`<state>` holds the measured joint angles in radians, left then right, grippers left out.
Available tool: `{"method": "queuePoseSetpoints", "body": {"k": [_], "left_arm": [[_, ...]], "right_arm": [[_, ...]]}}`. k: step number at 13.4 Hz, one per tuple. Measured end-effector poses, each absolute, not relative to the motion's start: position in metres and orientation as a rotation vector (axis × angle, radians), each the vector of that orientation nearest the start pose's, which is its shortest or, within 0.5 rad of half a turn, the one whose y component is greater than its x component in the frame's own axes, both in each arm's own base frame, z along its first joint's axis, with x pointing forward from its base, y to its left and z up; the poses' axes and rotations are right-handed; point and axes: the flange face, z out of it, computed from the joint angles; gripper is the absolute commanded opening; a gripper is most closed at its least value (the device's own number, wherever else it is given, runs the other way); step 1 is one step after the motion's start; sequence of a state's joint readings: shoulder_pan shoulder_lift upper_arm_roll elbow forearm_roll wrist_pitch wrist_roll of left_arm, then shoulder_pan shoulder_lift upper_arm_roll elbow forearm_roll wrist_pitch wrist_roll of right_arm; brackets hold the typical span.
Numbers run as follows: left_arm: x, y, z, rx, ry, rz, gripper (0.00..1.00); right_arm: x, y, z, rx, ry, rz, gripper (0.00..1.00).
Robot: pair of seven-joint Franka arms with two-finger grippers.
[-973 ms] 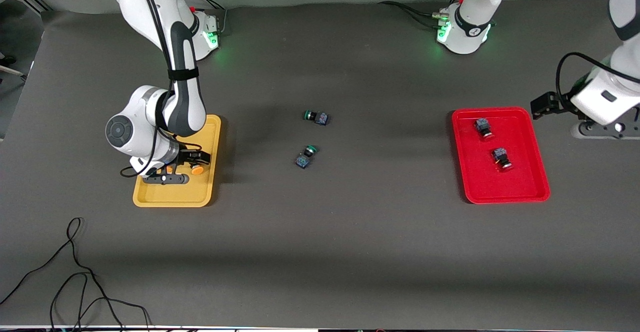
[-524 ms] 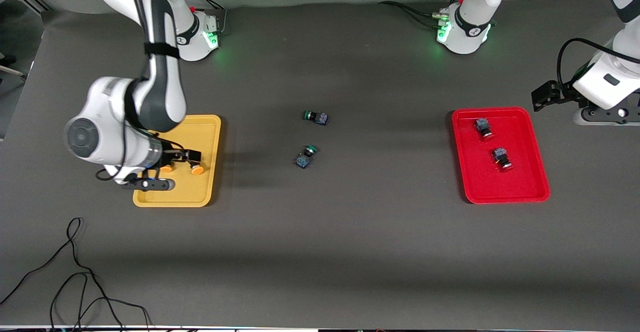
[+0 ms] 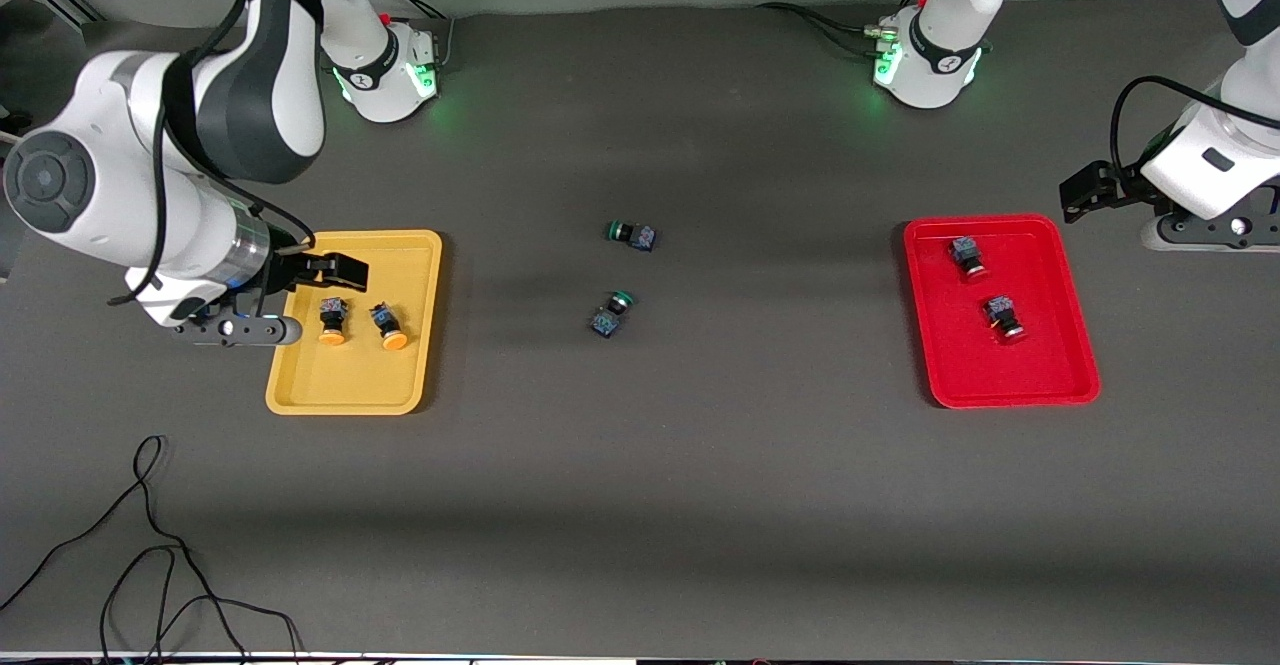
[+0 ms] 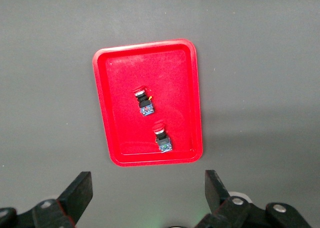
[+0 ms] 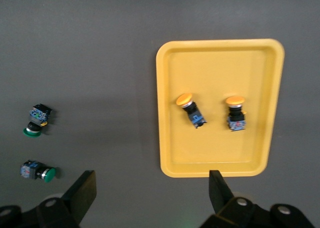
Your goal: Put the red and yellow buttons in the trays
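Two yellow-capped buttons (image 3: 331, 321) (image 3: 388, 327) lie side by side in the yellow tray (image 3: 345, 385). Both also show in the right wrist view (image 5: 190, 108) (image 5: 235, 113), in the tray (image 5: 215, 68). Two red-capped buttons (image 3: 967, 257) (image 3: 1003, 317) lie in the red tray (image 3: 1050, 365); the left wrist view shows them too (image 4: 145, 102) (image 4: 161, 136), in their tray (image 4: 120, 88). My right gripper (image 3: 262, 297) (image 5: 150, 193) is open and empty, raised over the yellow tray's edge. My left gripper (image 3: 1165, 230) (image 4: 147, 190) is open and empty, waiting in the air beside the red tray.
Two green-capped buttons (image 3: 632, 235) (image 3: 611, 311) lie mid-table between the trays, also in the right wrist view (image 5: 36, 121) (image 5: 37, 171). A black cable (image 3: 150, 545) lies near the front edge at the right arm's end.
My right gripper has lifted out of the yellow tray and drawn toward the right arm's end, leaving both yellow buttons lying there. The left arm shifted slightly upward.
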<state>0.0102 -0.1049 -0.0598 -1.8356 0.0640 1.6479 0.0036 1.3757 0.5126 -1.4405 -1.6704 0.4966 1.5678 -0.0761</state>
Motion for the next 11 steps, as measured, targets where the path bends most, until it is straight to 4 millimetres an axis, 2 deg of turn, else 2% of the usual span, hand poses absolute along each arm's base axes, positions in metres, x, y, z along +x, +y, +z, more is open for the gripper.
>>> {"method": "queuePoseSetpoints", "body": {"k": [3, 6, 8, 11], "left_arm": [[0.520, -0.015, 0.562, -3.068, 0.075, 0.127, 1.00], [0.522, -0.011, 0.568, -3.067, -0.077, 0.103, 1.00], [0.523, -0.013, 0.574, -3.066, -0.116, 0.085, 1.00], [0.523, -0.015, 0.576, -3.065, -0.115, 0.082, 1.00]], "right_arm": [[0.583, 0.106, 0.519, -3.151, 0.101, 0.245, 1.00], [0.592, 0.065, 0.519, -3.145, 0.116, 0.310, 1.00], [0.589, 0.041, 0.532, -3.119, 0.112, 0.304, 1.00], [0.576, 0.015, 0.559, -3.079, 0.103, 0.258, 1.00]]}}
